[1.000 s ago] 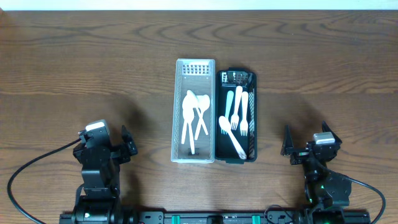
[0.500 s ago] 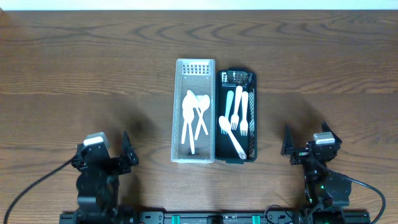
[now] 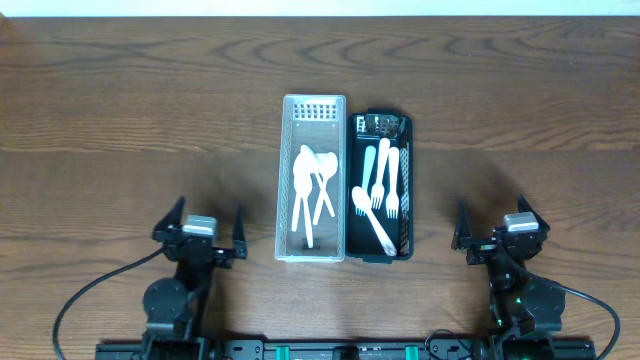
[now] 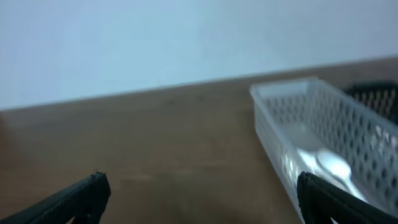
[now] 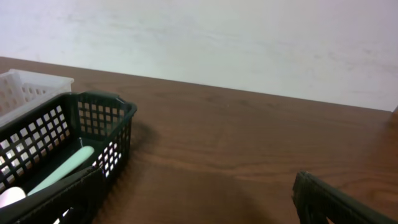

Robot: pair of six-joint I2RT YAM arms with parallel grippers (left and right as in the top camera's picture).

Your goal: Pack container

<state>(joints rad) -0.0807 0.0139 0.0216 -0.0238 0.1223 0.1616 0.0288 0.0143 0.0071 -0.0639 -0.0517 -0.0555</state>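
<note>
A clear white basket (image 3: pixel 314 112) holds white plastic spoons (image 3: pixel 312 180) at the table's middle. It also shows in the left wrist view (image 4: pixel 292 106). Touching its right side, a black basket (image 3: pixel 403 128) holds white forks and a pale green utensil (image 3: pixel 378 190); it also shows in the right wrist view (image 5: pixel 102 115). My left gripper (image 3: pixel 204 226) is open and empty, left of the white basket near the front edge. My right gripper (image 3: pixel 497 222) is open and empty, right of the black basket.
Bare wood table (image 3: pixel 150 120) lies all around the baskets. A black rail with the arm bases (image 3: pixel 340 350) runs along the front edge. Cables trail from both arms.
My left arm has swung right, toward the white basket, and its gripper now faces straight ahead. The right arm and both baskets have not moved.
</note>
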